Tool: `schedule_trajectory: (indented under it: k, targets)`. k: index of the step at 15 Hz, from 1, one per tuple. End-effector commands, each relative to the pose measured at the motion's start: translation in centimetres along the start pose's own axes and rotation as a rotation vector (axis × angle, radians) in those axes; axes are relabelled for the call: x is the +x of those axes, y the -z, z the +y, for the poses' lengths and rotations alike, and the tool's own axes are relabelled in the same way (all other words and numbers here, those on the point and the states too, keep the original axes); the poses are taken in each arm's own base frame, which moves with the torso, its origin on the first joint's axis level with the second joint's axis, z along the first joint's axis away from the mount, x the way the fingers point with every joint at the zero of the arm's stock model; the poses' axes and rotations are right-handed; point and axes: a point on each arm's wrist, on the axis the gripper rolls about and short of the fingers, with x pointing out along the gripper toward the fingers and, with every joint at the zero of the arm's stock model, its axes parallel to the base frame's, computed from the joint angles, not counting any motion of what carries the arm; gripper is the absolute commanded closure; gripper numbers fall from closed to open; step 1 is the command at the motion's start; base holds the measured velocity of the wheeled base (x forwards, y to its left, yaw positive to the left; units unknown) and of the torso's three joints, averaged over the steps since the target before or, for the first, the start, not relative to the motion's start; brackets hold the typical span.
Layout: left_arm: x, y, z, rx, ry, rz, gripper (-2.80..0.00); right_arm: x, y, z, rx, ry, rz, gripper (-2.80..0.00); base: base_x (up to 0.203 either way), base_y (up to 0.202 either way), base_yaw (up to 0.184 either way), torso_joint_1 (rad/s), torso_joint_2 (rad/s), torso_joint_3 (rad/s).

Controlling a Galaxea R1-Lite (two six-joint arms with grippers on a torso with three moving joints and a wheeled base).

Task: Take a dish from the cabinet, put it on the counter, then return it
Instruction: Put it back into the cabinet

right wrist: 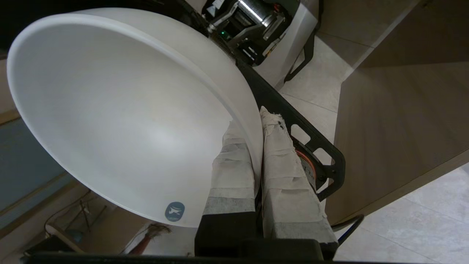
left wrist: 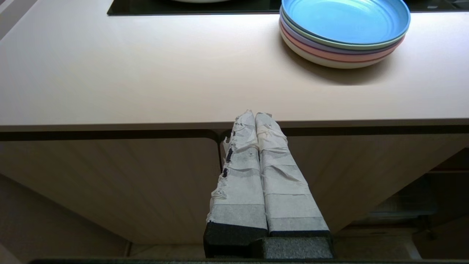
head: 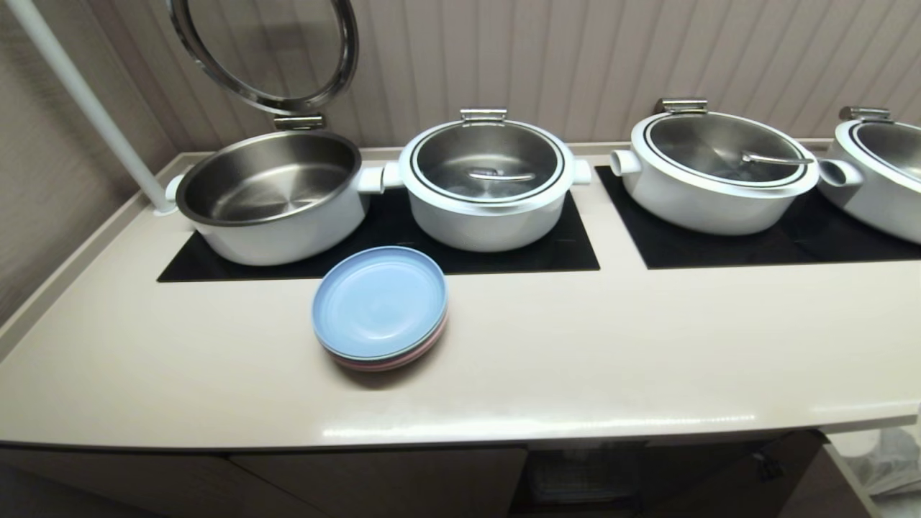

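Plates in a pastel stack, blue one on top (head: 380,306), sat on the long cream-beige surface (head: 647,345) in your head view, in front of the white steel-lined pots (head: 489,183) on their black glass panels (head: 755,244). Neither arm showed there, and neither did the bowl. At the lower edge you saw the dark front of the low beige cabinet (head: 590,475).

Your left wrist view showed the left gripper (left wrist: 256,117) clenched on nothing, its tape-wrapped fingers pressed together, parked below the surface edge in front of a cabinet door (left wrist: 110,183).

Only your right wrist view showed the small plain white ceramic bowl (right wrist: 121,110). The right gripper (right wrist: 258,117) was grasping it by the rim, one taped finger inside the wall, the other outside. The bowl hung tilted in the air beside an open cabinet door (right wrist: 403,128), above the tiled floor (right wrist: 421,220) and part of the robot's base (right wrist: 253,22).

You should have judged the bowl stiff, light enough for one arm, glazed and slippery, and breakable if dropped. A pinch on the thin rim is the natural hold, but the bowl could swing about that one spot, so slow carrying and a level set-down seemed wise.
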Motion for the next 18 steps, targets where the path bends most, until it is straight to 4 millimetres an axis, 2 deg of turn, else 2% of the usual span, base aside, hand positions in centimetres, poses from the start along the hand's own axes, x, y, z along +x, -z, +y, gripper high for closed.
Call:
schedule_trajectory:
  k: [1, 8, 14, 18]
  targets:
    - [0.0, 0.0, 0.0, -0.001, 0.0, 0.0, 0.0, 0.1, 0.2, 0.1, -0.006, 0.007, 0.013, 0.0, 0.0, 0.0, 0.0, 0.0, 0.0, 0.0]
    - [0.0, 0.0, 0.0, -0.001, 0.0, 0.0, 0.0, 1.5, 1.2, -0.3, 0.002, 0.062, 0.093, 0.0, 0.0, 0.0, 0.0, 0.0, 0.0, 0.0]
    - [0.0, 0.0, 0.0, -0.001, 0.001, -0.001, 0.0, 2.8, 2.6, -0.1, -0.019, 0.044, 0.17, 0.0, 0.0, 0.0, 0.0, 0.0, 0.0, 0.0]
    - [0.0, 0.0, 0.0, -0.001, -0.001, 0.0, 0.0, 3.1, 2.6, -0.1, -0.021, 0.043, 0.172, 0.0, 0.0, 0.0, 0.0, 0.0, 0.0, 0.0]
